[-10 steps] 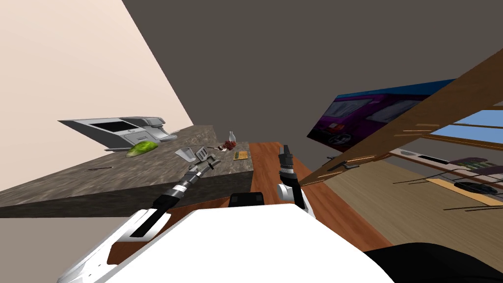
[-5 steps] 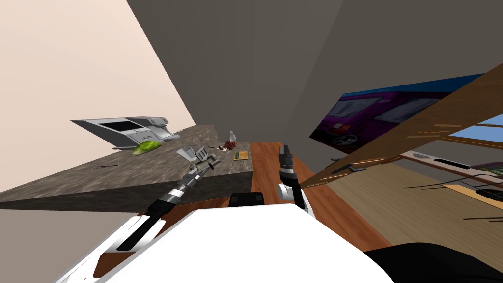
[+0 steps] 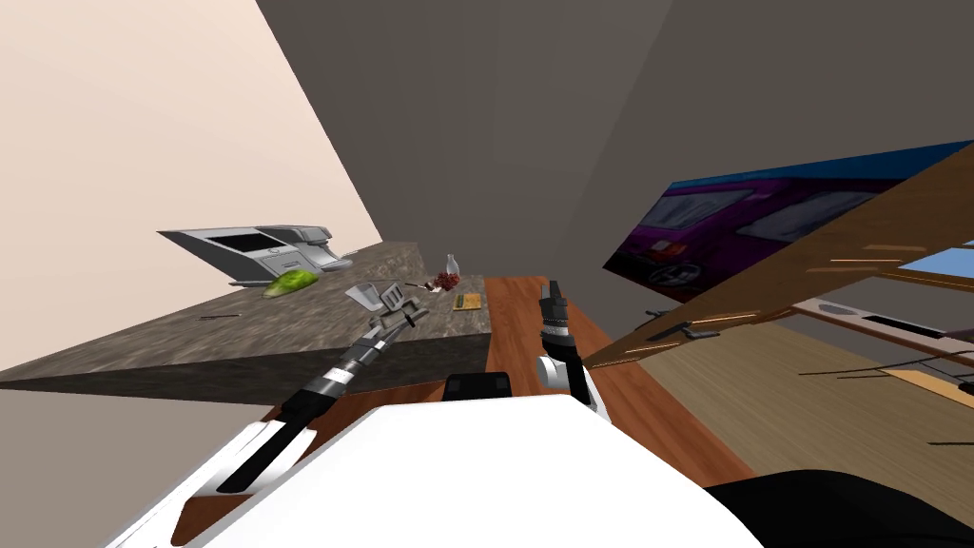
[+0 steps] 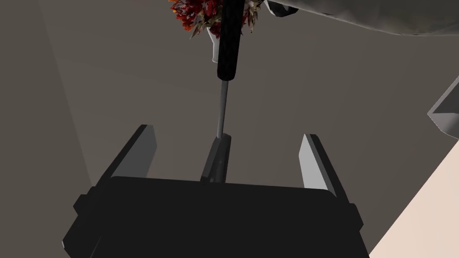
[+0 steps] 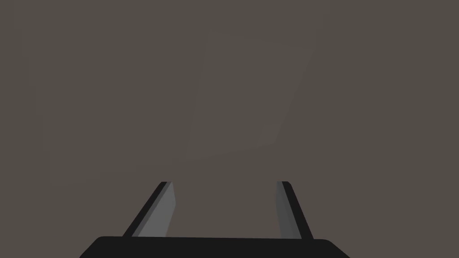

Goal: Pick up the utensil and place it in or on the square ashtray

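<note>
Black-handled utensil (image 4: 229,45) unmoved between spread left fingers (image 4: 311,162); right fingers (image 5: 162,213) spread; base turned.

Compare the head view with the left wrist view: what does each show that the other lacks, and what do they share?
The head view adds the stone counter, a grey appliance, a green leafy item and the right gripper.
The left wrist view adds detail. The left gripper has its fingers open on either side of the utensil, touching nothing. The utensil has a thin shaft and a black handle.
Both show the left gripper, the utensil and the red flowers. A grey corner in the wrist view may be the square ashtray.
</note>
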Robot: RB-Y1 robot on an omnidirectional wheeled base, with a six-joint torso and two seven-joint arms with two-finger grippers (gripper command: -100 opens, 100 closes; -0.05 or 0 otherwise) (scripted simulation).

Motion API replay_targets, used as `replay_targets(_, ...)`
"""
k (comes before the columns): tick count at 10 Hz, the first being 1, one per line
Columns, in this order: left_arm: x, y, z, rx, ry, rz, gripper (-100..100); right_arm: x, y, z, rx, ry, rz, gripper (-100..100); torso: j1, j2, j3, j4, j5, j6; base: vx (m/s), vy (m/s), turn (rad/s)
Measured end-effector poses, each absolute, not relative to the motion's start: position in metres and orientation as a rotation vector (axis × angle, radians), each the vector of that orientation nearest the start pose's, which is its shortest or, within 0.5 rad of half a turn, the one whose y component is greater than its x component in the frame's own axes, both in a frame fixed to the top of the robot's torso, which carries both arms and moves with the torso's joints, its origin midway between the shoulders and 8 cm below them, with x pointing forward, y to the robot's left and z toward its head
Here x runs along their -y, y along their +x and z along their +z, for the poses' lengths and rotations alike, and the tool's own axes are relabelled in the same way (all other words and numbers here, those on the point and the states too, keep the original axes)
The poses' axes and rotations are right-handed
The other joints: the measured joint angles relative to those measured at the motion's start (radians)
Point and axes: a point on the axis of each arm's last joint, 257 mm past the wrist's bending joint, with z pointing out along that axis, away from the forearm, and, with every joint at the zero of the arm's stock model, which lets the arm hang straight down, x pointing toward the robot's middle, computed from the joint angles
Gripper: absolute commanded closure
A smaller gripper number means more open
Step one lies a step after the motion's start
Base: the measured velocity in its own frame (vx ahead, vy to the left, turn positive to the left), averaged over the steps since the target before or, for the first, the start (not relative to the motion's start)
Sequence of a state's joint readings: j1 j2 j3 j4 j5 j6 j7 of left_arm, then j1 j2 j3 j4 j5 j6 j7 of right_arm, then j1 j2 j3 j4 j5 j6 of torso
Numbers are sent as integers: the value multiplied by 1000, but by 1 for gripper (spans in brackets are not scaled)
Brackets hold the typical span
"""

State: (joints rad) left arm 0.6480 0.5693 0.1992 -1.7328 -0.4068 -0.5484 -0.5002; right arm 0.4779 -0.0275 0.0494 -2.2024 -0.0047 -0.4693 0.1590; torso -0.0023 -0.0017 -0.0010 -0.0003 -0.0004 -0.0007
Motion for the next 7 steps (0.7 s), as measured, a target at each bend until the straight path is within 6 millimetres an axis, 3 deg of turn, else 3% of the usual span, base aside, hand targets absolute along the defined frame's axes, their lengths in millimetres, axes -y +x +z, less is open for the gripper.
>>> replay_targets(3, -414, 319, -245, -1643, 93, -202, -100, 262, 368, -10, -739, 649, 1196, 0, 0, 0, 0, 0, 0, 0, 24, -34, 98)
replay_targets(7, -415, 315, -244, -1641, 98, -208, -100, 262, 368, -10, -739, 649, 1196, 0, 2, 1, 1, 0, 0, 1, 2, -2, 6)
